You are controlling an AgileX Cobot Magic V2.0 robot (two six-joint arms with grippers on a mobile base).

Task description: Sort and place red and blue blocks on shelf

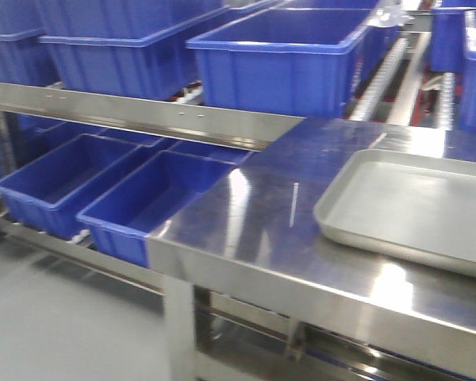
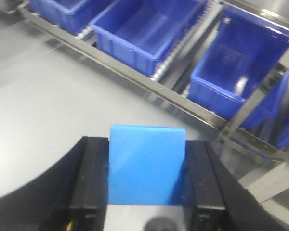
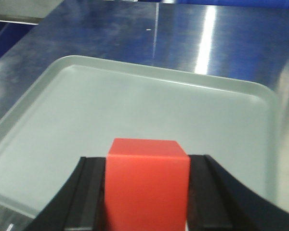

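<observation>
Far left, front view: the shelf runs as a steel front rail. Blue bins sit on the tier above it and more on the tier below. The picture is smeared, so you get no fine detail. Neither arm shows in this view.

Left wrist view: the left jaws are closed to the width of the blue block, one black pad flat on each side, and the block's top stands proud of them. It hangs over bare grey floor. The low tier's bins are ahead and apart from it.

- Risk: nothing is under this block. If the pinch loosens on those smooth faces, it drops to the floor, not into a bin.
- Risk: the low bins sit tucked under the upper rail. Come in too high and the wrist could strike steel before the block clears a bin wall.

Centre to right: the bench carries the grey tray.

Right wrist view: the right jaws are closed the same way on the red block, held over the tray's floor. It does not touch.

- Risk: a slip here lands in the tray. Past the bench edge, that catch is lost.
- Risk: the bins all look alike, so either colour could easily be set in the wrong one.
</observation>
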